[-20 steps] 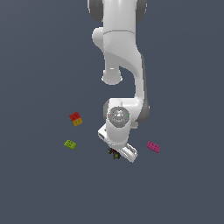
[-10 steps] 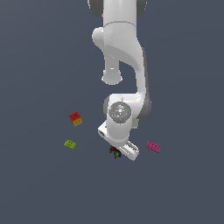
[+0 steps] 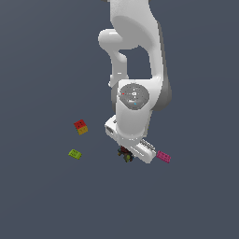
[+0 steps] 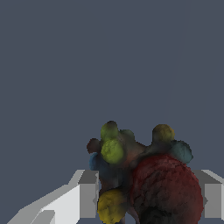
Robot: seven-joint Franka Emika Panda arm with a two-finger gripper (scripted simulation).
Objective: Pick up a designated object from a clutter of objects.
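Observation:
The designated object (image 4: pixel 146 175), a dark knobbly cluster with red, yellow, green and blue lumps, fills the gap between my two grey fingers (image 4: pixel 87 194) in the wrist view. My gripper (image 4: pixel 148 197) is shut on it. In the exterior view the cluster (image 3: pixel 125 154) hangs just under the white hand, and the gripper (image 3: pixel 126 150) itself is mostly hidden by that hand. Of the clutter of objects, a red-orange brick (image 3: pixel 80 126), a lime green brick (image 3: pixel 74 153) and a pink brick (image 3: pixel 163 156) lie on the floor.
The grey floor (image 3: pixel 42 196) spreads in all directions. The white arm (image 3: pixel 135 70) stands over the middle of the scene. The pink brick lies close to the hand on the exterior view's right.
The hand has risen slightly and shifted a little to the exterior view's right, carrying the dark cluster up with it. The bricks have stayed put.

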